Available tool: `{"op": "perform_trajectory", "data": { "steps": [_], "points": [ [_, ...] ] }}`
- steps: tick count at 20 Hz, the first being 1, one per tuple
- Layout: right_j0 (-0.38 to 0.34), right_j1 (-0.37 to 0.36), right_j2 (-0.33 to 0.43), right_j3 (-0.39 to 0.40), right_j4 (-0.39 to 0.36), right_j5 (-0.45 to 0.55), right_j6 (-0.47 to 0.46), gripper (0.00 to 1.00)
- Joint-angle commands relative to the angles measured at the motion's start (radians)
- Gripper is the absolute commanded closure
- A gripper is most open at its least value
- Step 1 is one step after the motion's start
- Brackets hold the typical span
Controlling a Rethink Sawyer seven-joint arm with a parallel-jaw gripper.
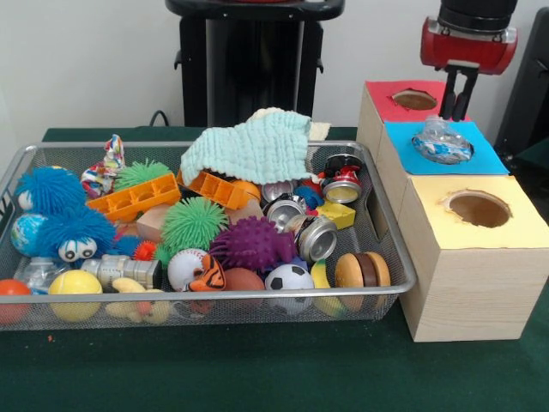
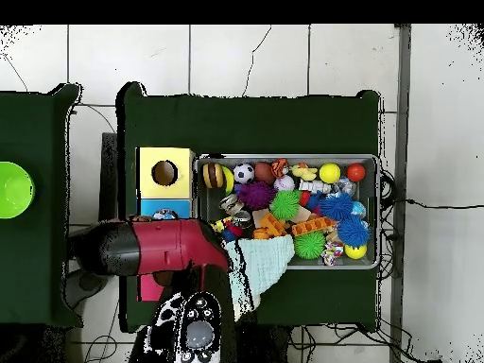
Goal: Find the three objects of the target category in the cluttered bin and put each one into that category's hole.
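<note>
Drop step: my gripper (image 1: 459, 107) hangs above the blue hole (image 1: 442, 148), fingers apart and empty. One clear bottle (image 1: 440, 142) sits on that hole, not fully through, I'd say. Another bottle (image 1: 36, 273) lies in the bin (image 1: 403, 266), front corner by the yellow ball (image 1: 75, 287). Next: push the one on the blue hole down through.

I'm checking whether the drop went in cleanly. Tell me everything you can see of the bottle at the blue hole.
The bottle is small, clear, crumpled thin plastic with a blue-and-white label. It lies on its side across the hole in the blue surround, resting on the rim, not dropped through. The gripper hangs just above it, apart from it.
</note>
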Motion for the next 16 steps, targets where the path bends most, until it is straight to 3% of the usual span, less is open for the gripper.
{"op": "perform_trajectory", "data": {
  "steps": [1,5,10,16],
  "points": [
    [0.004,0.121,0.015,-0.124,0.005,-0.032,0.152,1.0],
    [0.034,0.26,-0.049,-0.166,-0.067,-0.068,0.148,1.0],
    [0.112,0.414,-0.173,-0.259,-0.087,0.04,0.204,1.0],
    [0.131,0.429,-0.205,-0.252,-0.058,0.101,0.18,1.0]
  ]
}}
